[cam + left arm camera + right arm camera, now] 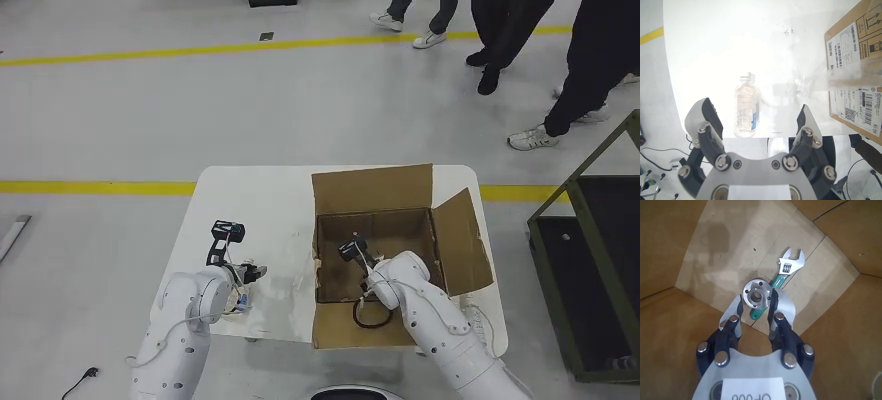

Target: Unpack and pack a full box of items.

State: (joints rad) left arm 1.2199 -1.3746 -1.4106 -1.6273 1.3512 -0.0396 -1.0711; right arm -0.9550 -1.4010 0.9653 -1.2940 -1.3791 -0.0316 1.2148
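An open cardboard box (400, 205) stands on the white table (250, 210). Inside it my right gripper (756, 299) is shut on a round metal flange (757, 294), held just over the box floor. A green-handled adjustable wrench (786, 268) lies on that floor beneath it, its handle partly hidden by the flange. My left gripper (757, 113) hangs open above the table's near edge. A clear plastic bottle (745, 108) lies on the table below and between its fingers, untouched.
A crumpled clear plastic bag (802, 87) lies between the bottle and the box's labelled side (851, 62). The box's flaps are folded outward. A dark shelf cart (590, 270) stands to the right of the table.
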